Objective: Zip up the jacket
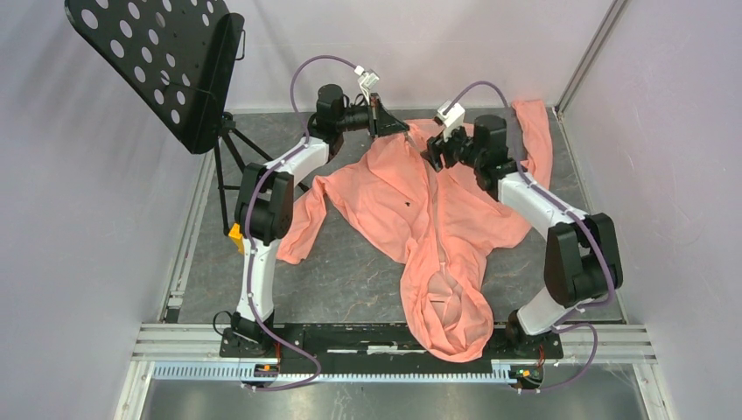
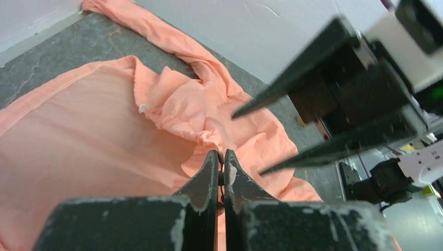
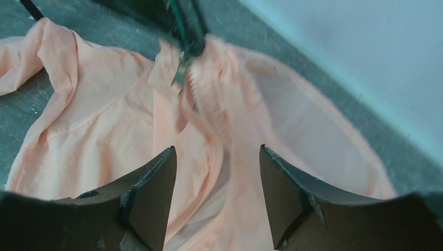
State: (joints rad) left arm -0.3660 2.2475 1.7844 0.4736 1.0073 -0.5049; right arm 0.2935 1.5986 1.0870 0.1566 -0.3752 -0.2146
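Left end effector [image 2: 221, 156] pinches thin, rumpled salmon jacket [image 1: 376, 188] fabric.

We find the left claw [image 3: 187, 44] blurred and cut off at 12 o'clock in the right wrist view. From above, the right claw [image 1: 436, 157] hides part of the jacket [image 1: 385, 188]; its dark mark [image 1: 406, 202] is too small to read.

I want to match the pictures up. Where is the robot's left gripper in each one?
Top view: left gripper at upper middle, pinching the jacket.
Left wrist view: left gripper at bottom middle, shut tight.
Right wrist view: left gripper at top, dark and blurry.
Shared landmark: the pink jacket edge it pinches.
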